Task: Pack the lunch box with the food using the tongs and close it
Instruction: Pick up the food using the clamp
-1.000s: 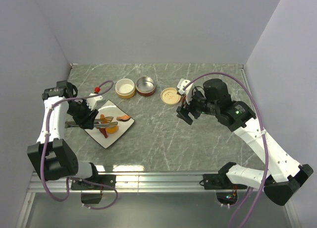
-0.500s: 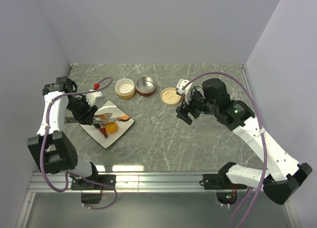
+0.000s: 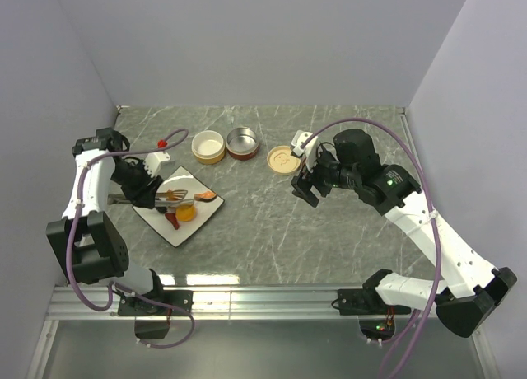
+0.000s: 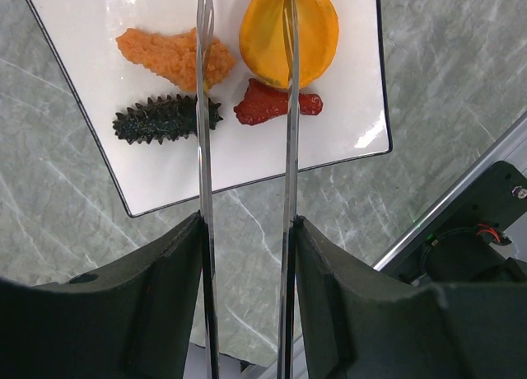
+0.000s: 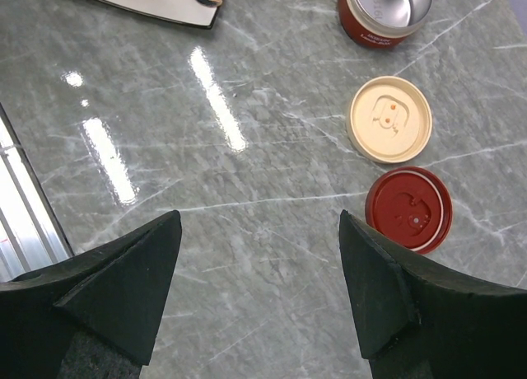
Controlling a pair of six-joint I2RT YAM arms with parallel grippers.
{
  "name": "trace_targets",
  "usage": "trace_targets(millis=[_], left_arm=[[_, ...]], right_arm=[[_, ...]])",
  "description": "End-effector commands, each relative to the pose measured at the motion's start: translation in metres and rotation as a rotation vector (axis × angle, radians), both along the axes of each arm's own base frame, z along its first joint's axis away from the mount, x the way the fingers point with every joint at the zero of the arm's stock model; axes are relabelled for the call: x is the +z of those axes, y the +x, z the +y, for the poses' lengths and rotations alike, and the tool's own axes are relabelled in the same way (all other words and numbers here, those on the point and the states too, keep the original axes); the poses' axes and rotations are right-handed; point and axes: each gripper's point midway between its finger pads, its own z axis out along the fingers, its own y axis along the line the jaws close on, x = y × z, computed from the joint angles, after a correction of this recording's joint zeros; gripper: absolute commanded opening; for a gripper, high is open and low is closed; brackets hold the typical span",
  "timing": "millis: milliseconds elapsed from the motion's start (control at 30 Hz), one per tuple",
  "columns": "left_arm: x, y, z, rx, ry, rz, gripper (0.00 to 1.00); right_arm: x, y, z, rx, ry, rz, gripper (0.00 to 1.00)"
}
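Observation:
My left gripper [image 3: 142,196] is shut on the tongs [image 3: 171,199], whose two thin silver arms [image 4: 288,148] reach out between its fingers [image 4: 169,264] over the white plate [image 4: 99,33]. The food on the plate is an orange ball [image 4: 313,33], an orange crumbed piece [image 4: 160,56], a dark spiky oblong [image 4: 152,123], a red wedge [image 4: 262,107] and a salmon-orange piece at the right corner. The tong tips hang over the ball and the crumbed piece. The lunch box's cream tub [image 3: 207,146] and dark red tub [image 3: 242,142] stand open at the back. My right gripper [image 5: 259,222] is open and empty above bare table, beside the cream lid [image 5: 390,119] and red lid [image 5: 409,208].
A purple cable [image 3: 148,152] loops from the left arm across the table behind the plate. Grey walls close in the left, back and right sides. A metal rail [image 3: 263,295] runs along the near edge.
My left arm has shifted a little toward the back with the tongs still over the plate. The right gripper has hardly moved.

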Motion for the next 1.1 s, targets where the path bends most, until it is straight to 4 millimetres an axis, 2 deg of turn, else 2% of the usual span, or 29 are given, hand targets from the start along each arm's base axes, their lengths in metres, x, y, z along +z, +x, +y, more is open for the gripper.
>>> trace_targets(millis=[0, 233, 500, 600, 667, 700, 733, 800, 1067], left_arm=[[0.001, -0.001, -0.002, -0.029, -0.019, 0.002, 0.51], [-0.002, -0.006, -0.006, -0.041, -0.038, 0.027, 0.5], [0.0, -0.016, -0.012, -0.051, -0.061, 0.042, 0.4], [0.002, -0.018, -0.012, -0.044, -0.063, 0.037, 0.35], [0.002, -0.019, -0.013, -0.035, -0.062, 0.037, 0.27], [0.002, -0.02, -0.013, -0.03, -0.062, 0.042, 0.21], [0.003, -0.021, -0.013, -0.022, -0.06, 0.041, 0.09], [0.005, -0.021, -0.013, -0.015, -0.058, 0.035, 0.0], [0.017, -0.019, -0.02, 0.022, -0.091, 0.001, 0.0]], right_arm=[[0.018, 0.002, 0.003, 0.01, 0.033, -0.03, 0.84], [0.017, 0.003, 0.002, 0.006, 0.027, -0.03, 0.83], [0.018, 0.003, 0.002, 0.007, 0.03, -0.031, 0.82], [0.017, 0.003, 0.002, 0.008, 0.026, -0.029, 0.82], [0.017, 0.003, 0.002, 0.008, 0.029, -0.031, 0.82], [0.017, 0.002, 0.002, 0.008, 0.029, -0.033, 0.82], [0.017, 0.002, 0.002, 0.008, 0.028, -0.032, 0.82], [0.017, 0.002, 0.002, 0.01, 0.031, -0.031, 0.82], [0.018, 0.001, 0.001, 0.01, 0.031, -0.04, 0.82]])
